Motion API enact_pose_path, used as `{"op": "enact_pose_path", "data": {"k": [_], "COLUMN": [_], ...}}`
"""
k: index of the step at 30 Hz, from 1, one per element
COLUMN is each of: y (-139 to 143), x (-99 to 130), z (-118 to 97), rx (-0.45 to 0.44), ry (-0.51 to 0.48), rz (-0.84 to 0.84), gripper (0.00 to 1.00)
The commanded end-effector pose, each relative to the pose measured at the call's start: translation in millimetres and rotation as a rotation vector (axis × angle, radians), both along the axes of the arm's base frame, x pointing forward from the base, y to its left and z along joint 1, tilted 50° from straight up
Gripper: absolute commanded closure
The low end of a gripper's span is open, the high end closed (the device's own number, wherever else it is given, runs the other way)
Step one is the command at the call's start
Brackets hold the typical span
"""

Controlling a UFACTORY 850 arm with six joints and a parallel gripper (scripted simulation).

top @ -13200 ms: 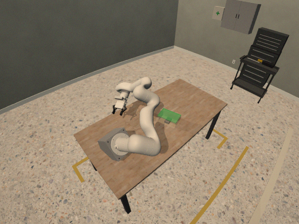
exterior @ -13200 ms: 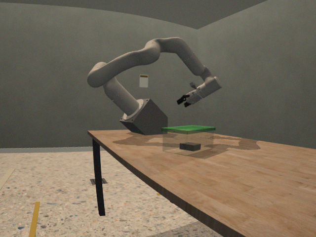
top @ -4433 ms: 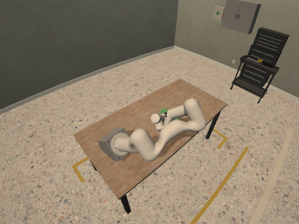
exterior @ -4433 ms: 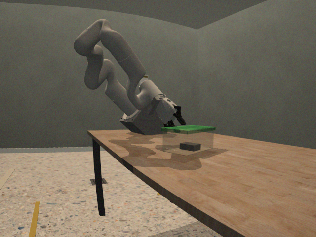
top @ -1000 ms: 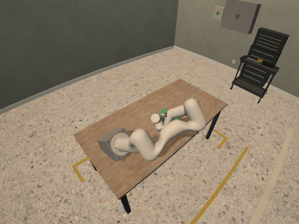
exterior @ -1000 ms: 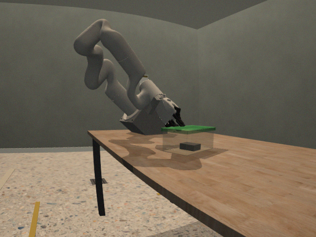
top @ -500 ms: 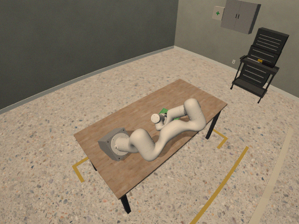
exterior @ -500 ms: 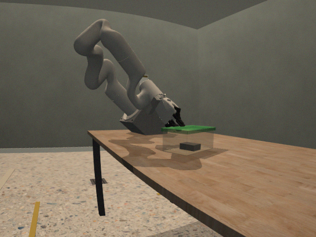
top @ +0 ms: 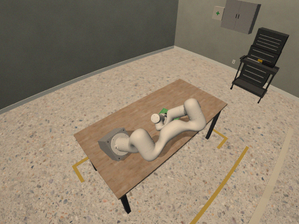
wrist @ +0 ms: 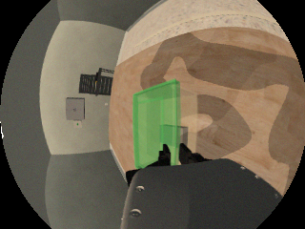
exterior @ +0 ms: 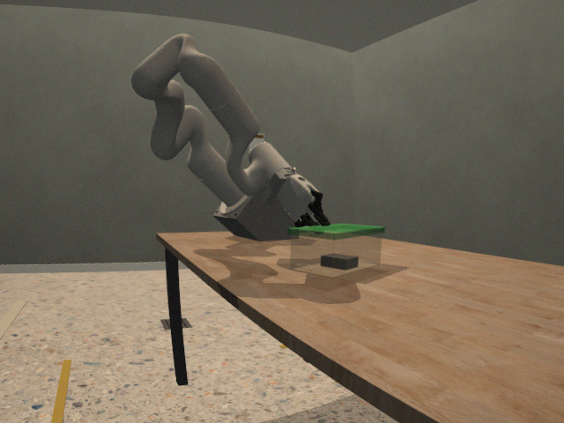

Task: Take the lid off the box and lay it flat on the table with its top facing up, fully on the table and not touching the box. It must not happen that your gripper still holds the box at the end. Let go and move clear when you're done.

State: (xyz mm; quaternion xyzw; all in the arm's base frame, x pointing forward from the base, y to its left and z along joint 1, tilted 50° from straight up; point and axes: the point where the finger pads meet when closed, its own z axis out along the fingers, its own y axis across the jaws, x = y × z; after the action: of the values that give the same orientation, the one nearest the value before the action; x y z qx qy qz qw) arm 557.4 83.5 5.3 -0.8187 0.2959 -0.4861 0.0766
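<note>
A flat green lid (exterior: pixel 339 229) (top: pixel 164 110) (wrist: pixel 154 129) lies level on top of a see-through box (exterior: pixel 369 249) on the wooden table (exterior: pixel 455 318) (top: pixel 120 168) (wrist: pixel 248 83). A small dark block (exterior: pixel 339 261) lies inside the box. My gripper (exterior: pixel 315 220) (wrist: pixel 172 151) reaches down at a slant from the arm's side and is shut on the near edge of the lid. In the top view the wrist and forearm hide the fingers and most of the lid and box.
The arm's grey base (top: pixel 112 143) (exterior: pixel 248 224) stands on the table well behind the box. A black tool cart (top: pixel 260 62) and a wall cabinet (top: pixel 238 15) are far off across the room. The table's edge (exterior: pixel 273 325) runs left of the box.
</note>
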Motion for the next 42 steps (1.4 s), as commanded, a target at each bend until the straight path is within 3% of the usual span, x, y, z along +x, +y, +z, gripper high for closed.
{"op": "enact_pose_path", "data": {"k": [1,42], "y": [0.5,5.0], "x": [0.2,-0.7], "z": [0.3,4.1], "rx": [0.0,-0.015], "ry": [-0.001,0.023], "rz": [0.001,-0.031], "gripper": [1.0,1.0]}}
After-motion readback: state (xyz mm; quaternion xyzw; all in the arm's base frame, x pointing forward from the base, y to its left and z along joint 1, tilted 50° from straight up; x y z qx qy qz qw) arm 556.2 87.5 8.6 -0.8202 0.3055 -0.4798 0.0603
